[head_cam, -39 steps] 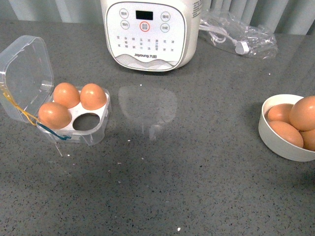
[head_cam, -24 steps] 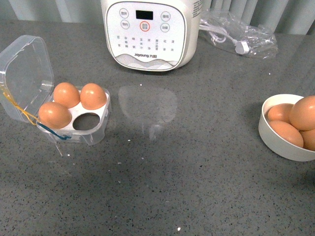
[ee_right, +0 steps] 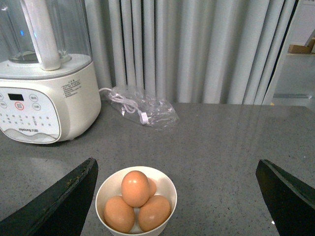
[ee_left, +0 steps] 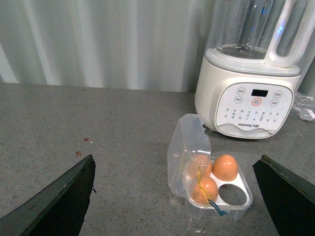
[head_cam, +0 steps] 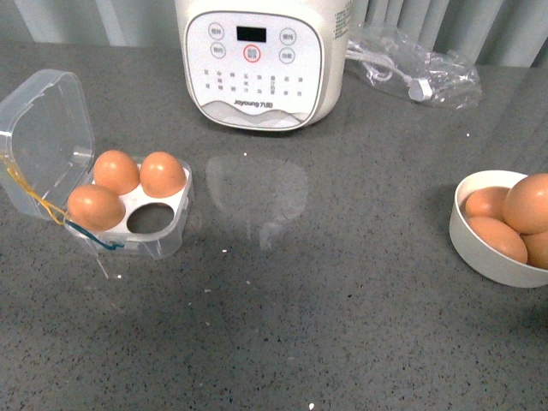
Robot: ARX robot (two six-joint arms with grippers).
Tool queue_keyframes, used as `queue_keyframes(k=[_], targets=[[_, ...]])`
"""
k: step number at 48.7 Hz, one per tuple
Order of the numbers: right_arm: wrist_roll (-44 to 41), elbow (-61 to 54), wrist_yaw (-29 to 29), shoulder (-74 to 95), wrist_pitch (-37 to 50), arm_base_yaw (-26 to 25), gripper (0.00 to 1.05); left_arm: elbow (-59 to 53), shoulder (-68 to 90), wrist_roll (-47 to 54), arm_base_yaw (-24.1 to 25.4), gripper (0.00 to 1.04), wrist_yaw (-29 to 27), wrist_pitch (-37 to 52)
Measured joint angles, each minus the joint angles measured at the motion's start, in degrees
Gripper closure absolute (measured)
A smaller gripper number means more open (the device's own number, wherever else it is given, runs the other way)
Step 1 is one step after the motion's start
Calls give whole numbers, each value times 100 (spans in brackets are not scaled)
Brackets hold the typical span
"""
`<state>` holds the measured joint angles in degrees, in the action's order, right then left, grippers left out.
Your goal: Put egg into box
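Note:
The box [head_cam: 163,244] stands at the left of the counter with its clear lid [head_cam: 47,137] swung open. Three orange-brown eggs fill three cells; the near right cell [head_cam: 152,218] is empty. Several more eggs [head_cam: 524,204] are piled in a round white bowl [head_cam: 488,261] at the right. Neither gripper shows in the front view. My left gripper [ee_left: 176,160] is open, held back from the box [ee_left: 231,209], which lies between its fingers [ee_left: 64,199]. My right gripper [ee_right: 176,161] is open above the counter, with the bowl [ee_right: 106,184] and its eggs [ee_right: 135,188] near one finger [ee_right: 64,201].
A white Joyoung blender [head_cam: 261,60] stands at the back centre. Beside it, at the back right, lies a clear plastic bag holding a white cable [head_cam: 419,68]. Grey curtains close off the far side. Bare grey counter lies between box and bowl.
The whole front picture has slid slightly downward. The eggs, box and bowl keep their places relative to one another.

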<state>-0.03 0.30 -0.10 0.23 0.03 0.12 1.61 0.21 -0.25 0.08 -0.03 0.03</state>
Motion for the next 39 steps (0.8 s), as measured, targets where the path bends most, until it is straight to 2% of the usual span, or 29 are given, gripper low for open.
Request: queue_keyframes(k=[22,24,25,27,28,30,33,39], targets=[[7,2,7,11,-11,4,7,0,0,0,0,7,0,0],[459,221,562,269,-560,142,7,0,0,0,0,7,2,0],[538,328,654,413,-765,179,7,0,0,2,0,7,2,0],[1237,678,1360,1049,-1292,260,7,0,0,0,0,7,-2,0],[1314,745,1443,1217,-1327,258,7,0,0,0,0,7,-7,0],[1917,951,1453,1812,-1220,179,7,0,-2,2,0,7,4,0],[2437,1182,1058,2745,-557,28,7,0,-2,0,0,7,7,0],[2177,1241,592,3954,647,-68,7,0,-2,0,0,7,-2,0]])
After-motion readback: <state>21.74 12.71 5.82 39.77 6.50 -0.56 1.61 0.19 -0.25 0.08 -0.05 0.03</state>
